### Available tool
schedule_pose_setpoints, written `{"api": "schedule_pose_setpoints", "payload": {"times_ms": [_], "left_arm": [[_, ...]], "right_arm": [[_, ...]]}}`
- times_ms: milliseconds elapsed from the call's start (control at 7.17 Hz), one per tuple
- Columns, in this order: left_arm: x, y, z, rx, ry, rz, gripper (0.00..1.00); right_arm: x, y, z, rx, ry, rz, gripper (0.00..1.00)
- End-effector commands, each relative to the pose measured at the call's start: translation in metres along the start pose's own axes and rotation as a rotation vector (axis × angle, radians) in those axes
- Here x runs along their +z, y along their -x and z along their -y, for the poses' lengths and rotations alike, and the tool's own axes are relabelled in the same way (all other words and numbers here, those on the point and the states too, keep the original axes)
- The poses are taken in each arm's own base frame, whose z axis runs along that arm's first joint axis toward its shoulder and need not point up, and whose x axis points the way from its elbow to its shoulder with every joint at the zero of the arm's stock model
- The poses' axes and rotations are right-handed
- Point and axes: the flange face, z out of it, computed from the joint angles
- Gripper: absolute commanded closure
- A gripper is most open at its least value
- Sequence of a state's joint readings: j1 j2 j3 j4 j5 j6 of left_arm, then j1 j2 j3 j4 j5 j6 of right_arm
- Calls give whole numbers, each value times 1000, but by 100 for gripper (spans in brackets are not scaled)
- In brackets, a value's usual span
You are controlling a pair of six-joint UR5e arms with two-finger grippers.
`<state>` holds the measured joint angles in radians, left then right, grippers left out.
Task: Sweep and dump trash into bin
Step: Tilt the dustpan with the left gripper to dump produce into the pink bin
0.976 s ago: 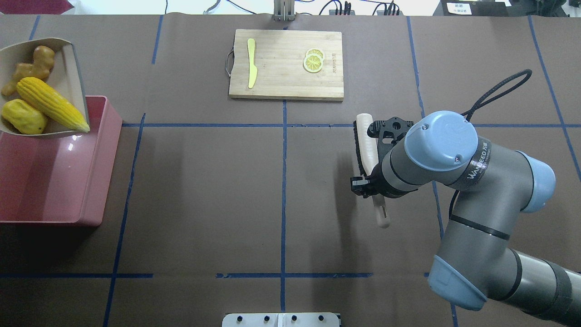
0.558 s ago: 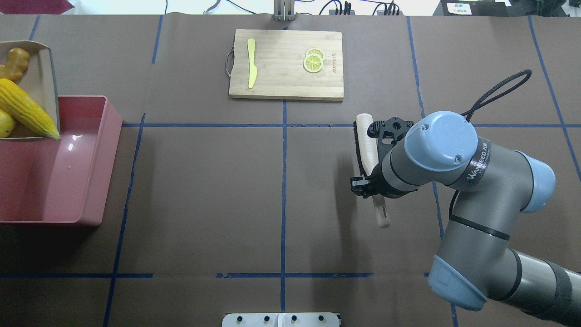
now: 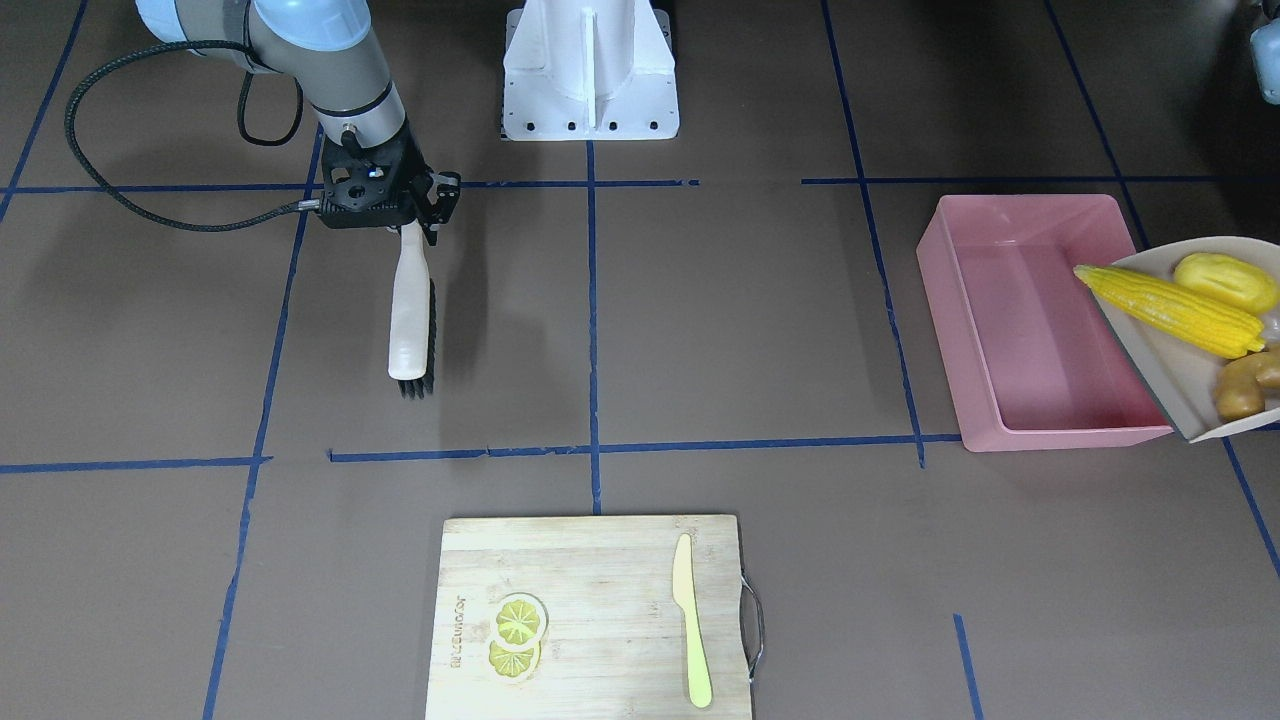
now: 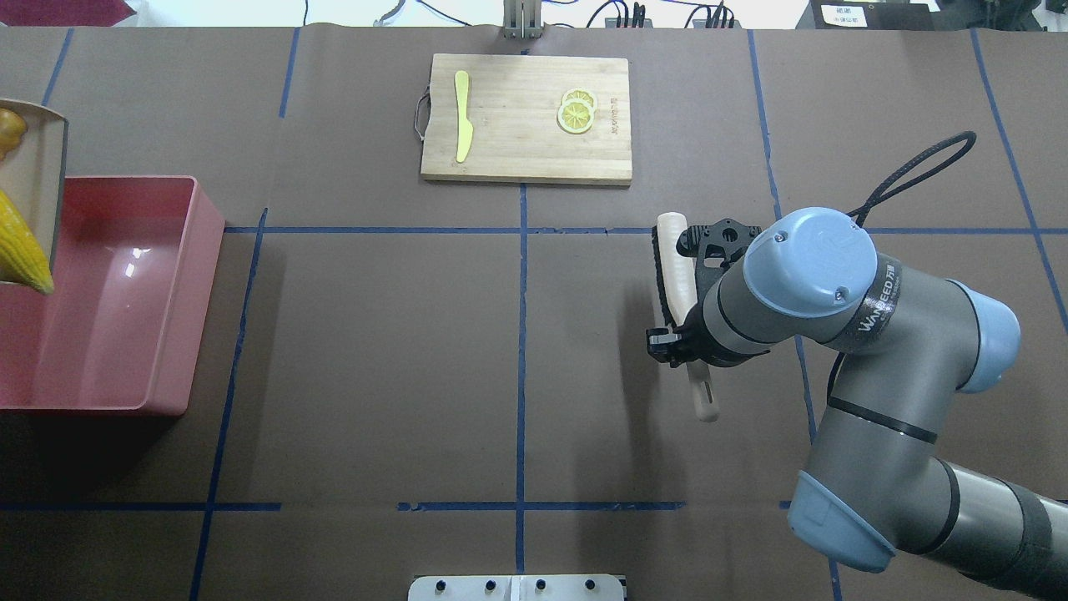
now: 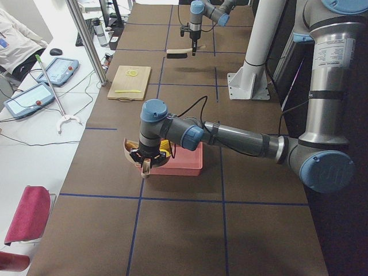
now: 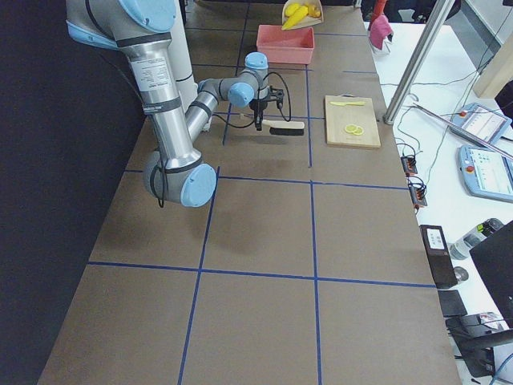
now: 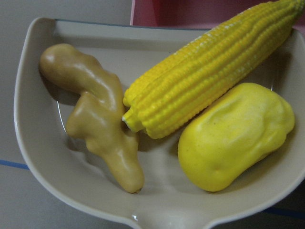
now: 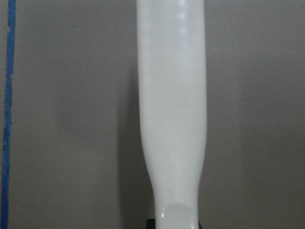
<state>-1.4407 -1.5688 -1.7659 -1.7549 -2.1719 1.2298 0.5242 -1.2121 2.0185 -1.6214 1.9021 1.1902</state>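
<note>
Change, overhead view: the left arm has carried the dustpan toward the robot's left. A second ago the pan hung over the bin's far corner with all its load visible. Now only a sliver of it shows at that view's left edge. The right arm has barely moved.

The pink bin is empty. From the front, the pan's open lip overlaps the bin wall on the robot's left, and the corn tip pokes out over the bin. The trash is all in the pan.

Judgement: sweeping is done, the dump is not. The pan looks to be lining up its mouth with the bin before tipping. Its tilt is not readable.

The right gripper has its fingers closed on the handle of the brush, held over the bench, well away from the bin. The left gripper's fingers: closed on the dustpan's handle, cannot tell how far closed.

Count:
- bench 1
- arms 2
- bin 1
- cutting board 1
- dustpan 1
- brush 1
- plastic knife 1, on the board
- trash 3: corn cob, potato-like piece, ginger root
- lemon slices 2, overlapping on the board
</note>
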Motion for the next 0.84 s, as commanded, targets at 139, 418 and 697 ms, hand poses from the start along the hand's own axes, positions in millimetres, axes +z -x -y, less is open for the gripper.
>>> {"api": "schedule_pose_setpoints", "payload": {"times_ms": [139, 418, 697], "left_arm": [[-11, 3, -6, 203, 139, -23, 100], [-16, 2, 10, 267, 208, -21, 100], [-17, 8, 13, 291, 216, -36, 100]], "right_arm": [[2, -1, -1, 0, 2, -4, 100], [3, -1, -2, -1, 4, -5, 100], [4, 0, -3, -1, 6, -5, 100]]}}
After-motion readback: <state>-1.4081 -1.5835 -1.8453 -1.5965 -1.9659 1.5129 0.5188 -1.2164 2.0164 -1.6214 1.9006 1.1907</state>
